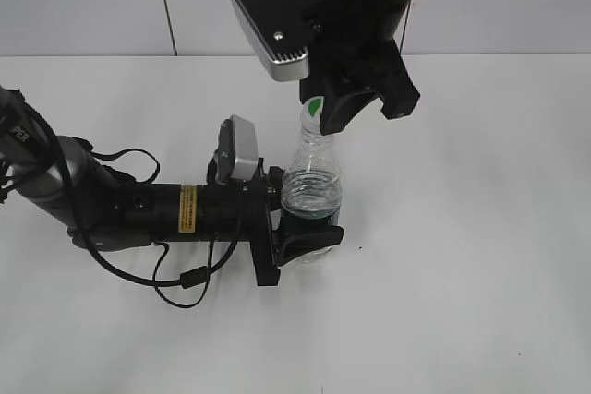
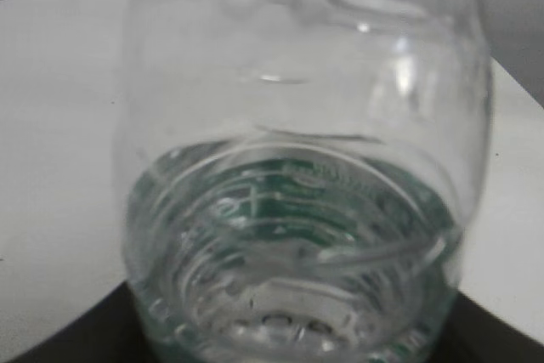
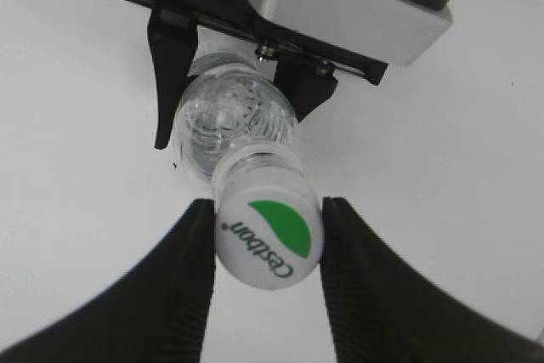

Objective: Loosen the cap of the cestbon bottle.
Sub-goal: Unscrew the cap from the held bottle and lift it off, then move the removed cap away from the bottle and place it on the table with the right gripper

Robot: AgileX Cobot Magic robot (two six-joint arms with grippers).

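A: Where is the bottle [image 1: 312, 189]?

B: Upright on the white table [image 1: 480, 256], near the middle. It is clear, with some water low down and a dark green label near its base.

A: What holds it?

B: The left gripper [image 1: 305, 232]. It reaches in from the left, lying low along the table, and its black jaws are clamped round the lower body. In the left wrist view the bottle [image 2: 297, 210] fills almost the whole picture, so the fingers themselves barely show there.

A: And the cap [image 1: 315, 109]?

B: Still on the neck. The right gripper [image 3: 268, 240] comes down from above, with one black finger [image 3: 191, 278] on each side of the cap [image 3: 268, 235].

A: Pinching it?

B: The pads lie right against its sides, so it looks closed on the cap. The top is white with a green mark and the word "C'estbon".
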